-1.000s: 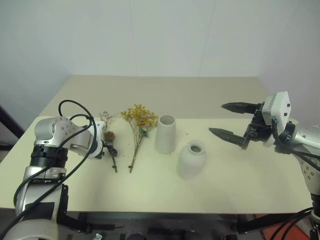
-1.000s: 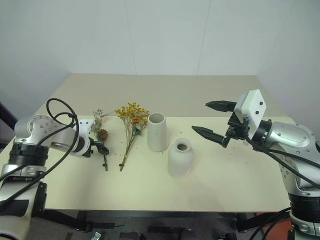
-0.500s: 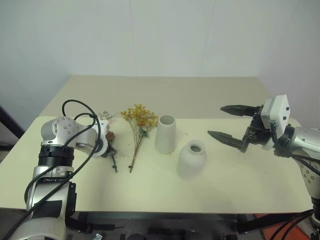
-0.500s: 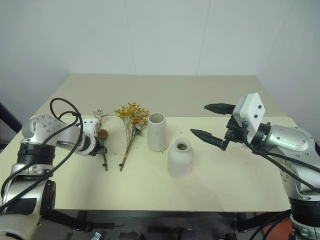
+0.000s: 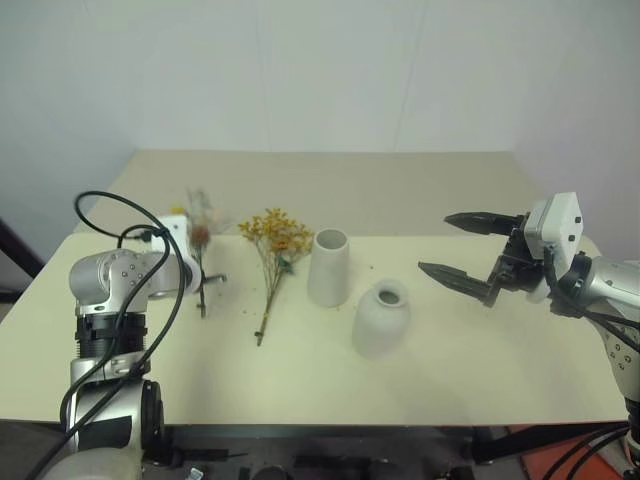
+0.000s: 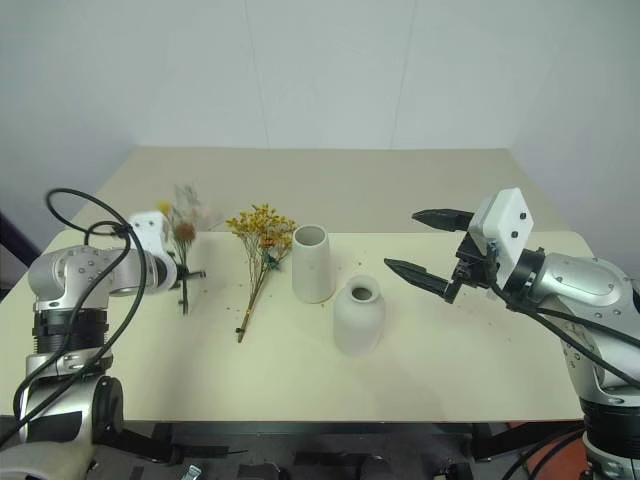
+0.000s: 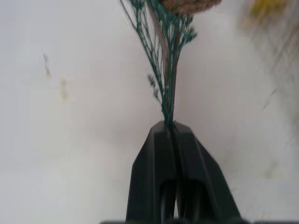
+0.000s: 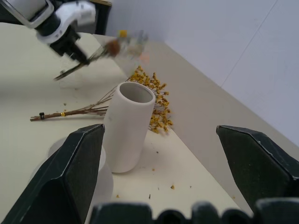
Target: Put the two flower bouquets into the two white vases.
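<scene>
The left gripper (image 7: 172, 128) is clamping the stems of the sparse bouquet (image 5: 199, 240) with its fingers pressed together, and is holding the bunch clear of the table (image 5: 300, 380) near its left edge, the stem ends hanging toward the surface and the brown bloom and plume uppermost. The head looks smeared in the eye views, so it is probably swinging. The yellow bouquet (image 5: 275, 250) is lying flat on the table, its blossoms just beside the tall vase (image 5: 329, 268) and its stems pointing toward the front edge. The squat vase (image 5: 382, 318) is standing near the table's middle, just right of and in front of the tall one. The right gripper (image 5: 468, 250) is hovering over the right side of the table with its fingers spread wide and holding nothing.

To do this carry well, the left arm is best letting the bunch settle before crossing over the yellow bouquet. The stems should be hanging straight down above the chosen mouth, and the tall vase's wide opening seems the more forgiving target. The grip should be loosening only once the stem ends are inside the rim.
</scene>
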Tool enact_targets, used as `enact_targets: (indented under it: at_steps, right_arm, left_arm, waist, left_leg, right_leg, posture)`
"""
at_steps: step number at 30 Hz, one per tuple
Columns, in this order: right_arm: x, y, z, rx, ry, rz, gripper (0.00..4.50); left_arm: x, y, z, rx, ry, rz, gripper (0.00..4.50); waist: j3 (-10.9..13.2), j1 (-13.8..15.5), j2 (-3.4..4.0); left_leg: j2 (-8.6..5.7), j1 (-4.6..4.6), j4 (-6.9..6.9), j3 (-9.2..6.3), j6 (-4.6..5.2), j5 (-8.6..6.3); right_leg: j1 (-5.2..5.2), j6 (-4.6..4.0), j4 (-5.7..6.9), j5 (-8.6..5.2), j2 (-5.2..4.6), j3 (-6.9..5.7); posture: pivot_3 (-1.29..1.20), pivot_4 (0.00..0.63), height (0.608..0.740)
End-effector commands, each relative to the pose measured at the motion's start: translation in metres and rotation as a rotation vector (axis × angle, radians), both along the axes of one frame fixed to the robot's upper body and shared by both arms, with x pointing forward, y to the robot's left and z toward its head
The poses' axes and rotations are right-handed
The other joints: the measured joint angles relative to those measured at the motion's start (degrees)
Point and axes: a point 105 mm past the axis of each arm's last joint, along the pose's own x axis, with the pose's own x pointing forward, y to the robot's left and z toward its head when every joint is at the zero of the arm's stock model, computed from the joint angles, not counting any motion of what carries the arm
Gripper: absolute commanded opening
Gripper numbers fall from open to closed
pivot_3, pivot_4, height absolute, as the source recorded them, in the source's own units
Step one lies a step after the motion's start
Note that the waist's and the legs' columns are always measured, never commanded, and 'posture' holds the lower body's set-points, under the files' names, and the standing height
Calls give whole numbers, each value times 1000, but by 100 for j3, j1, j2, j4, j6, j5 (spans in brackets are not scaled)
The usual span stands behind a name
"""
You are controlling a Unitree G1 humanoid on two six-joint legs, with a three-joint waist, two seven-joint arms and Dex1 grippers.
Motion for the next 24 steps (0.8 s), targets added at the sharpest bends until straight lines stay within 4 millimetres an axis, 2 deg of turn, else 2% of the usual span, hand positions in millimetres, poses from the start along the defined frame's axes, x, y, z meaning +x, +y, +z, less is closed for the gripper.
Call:
enact_targets:
  at_steps: [1, 3, 7, 9, 12, 14, 18, 24]
  right_arm:
    - [-8, -1, 10, 7, -33, 16, 4500]
    - [-11, -1, 8, 4, -13, 40, 4500]
    - [-9, -4, 5, 9, 14, 32, 4500]
    - [-8, -2, 4, 11, 22, 40, 4500]
    - [-7, 1, 2, 11, 34, 52, 4500]
    - [-7, 2, 2, 13, 43, 56, 4500]
    - [-8, 3, 2, 19, 46, 55, 4500]
    - [-11, 2, 2, 27, 46, 50, 4500]
  left_arm:
    - [-2, -33, 60, -160, -302, -264, 47]
    - [-9, -57, 76, -263, -374, -447, 47]
    - [-32, -115, 102, -256, -526, -854, 47]
    - [-40, -135, 108, -267, -590, -1008, 47]
    - [-51, -156, 105, -243, -662, -1201, 47]
    - [-49, -166, 102, -228, -692, -1261, 47]
    - [-38, -175, 91, -203, -702, -1276, 47]
    - [-20, -180, 79, -168, -734, -1181, 47]
  waist:
    - [0, 8, 1]
    - [0, 38, 0]
    - [0, 20, 0]
    - [0, 17, 0]
    - [0, -29, 0]
    - [0, -53, 1]
    - [0, -55, 1]
    - [0, -13, 0]
  left_leg:
    - [0, 2, 0, 0, 0, 0]
    - [0, 2, 0, 0, 1, 0]
    - [-1, -1, 1, 0, 3, 0]
    - [-1, -5, 1, 1, 3, 0]
    - [-1, -4, 1, 3, 5, -1]
    - [0, 1, 1, 7, 6, -1]
    - [3, 4, 1, 7, 8, -1]
    - [3, -9, 4, 5, 13, -4]
  right_leg:
    - [4, 1, -3, 0, 0, 0]
    - [11, 2, -7, 1, 0, -6]
    - [17, 8, -20, 4, 2, -8]
    - [16, 12, -27, 6, 2, -8]
    - [17, 12, -32, 7, 3, -7]
    - [19, 12, -31, 8, 6, 0]
    - [21, 11, -31, 10, 11, 1]
    - [18, 16, -42, 13, 9, -1]
  posture:
    - [0, 150, 740]
    - [0, 150, 740]
    - [0, 150, 740]
    - [0, 150, 740]
    - [0, 150, 740]
    - [0, 150, 740]
    - [0, 150, 740]
    - [0, 150, 740]
